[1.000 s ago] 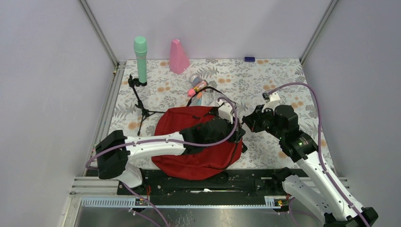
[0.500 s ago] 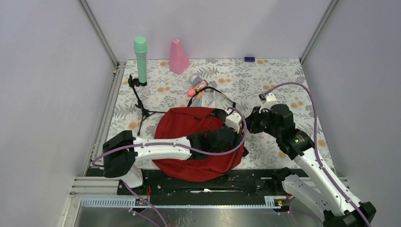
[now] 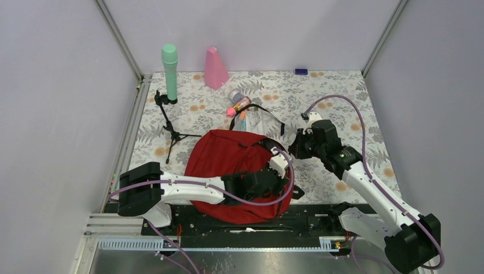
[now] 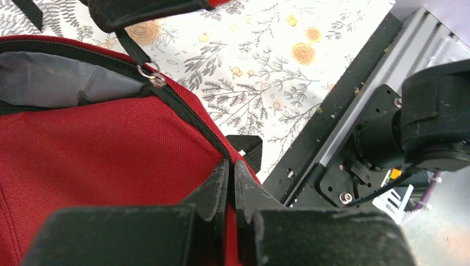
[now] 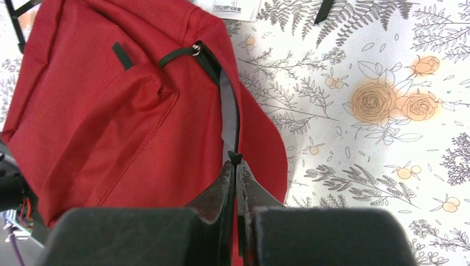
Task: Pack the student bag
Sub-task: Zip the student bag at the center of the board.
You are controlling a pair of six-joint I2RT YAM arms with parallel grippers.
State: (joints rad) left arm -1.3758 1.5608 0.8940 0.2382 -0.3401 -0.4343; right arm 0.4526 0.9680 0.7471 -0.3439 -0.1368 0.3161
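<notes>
Red student bag [image 3: 225, 162] is seen at the table's [image 3: 342, 97] near edge, overlapping the black rail [image 3: 319, 220]. The left gripper [image 4: 231, 164], parted a second ago, is now pinched shut on its zipper seam. The right gripper [image 5: 235, 164] is kept clamped on the zipper end. Bare cloth is left rightward.

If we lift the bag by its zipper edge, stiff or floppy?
Probably floppy: the bag is soft, creased fabric, slumped. Likely light: only grey lining shows inside. Woven cloth, so unlikely to slip.
</notes>
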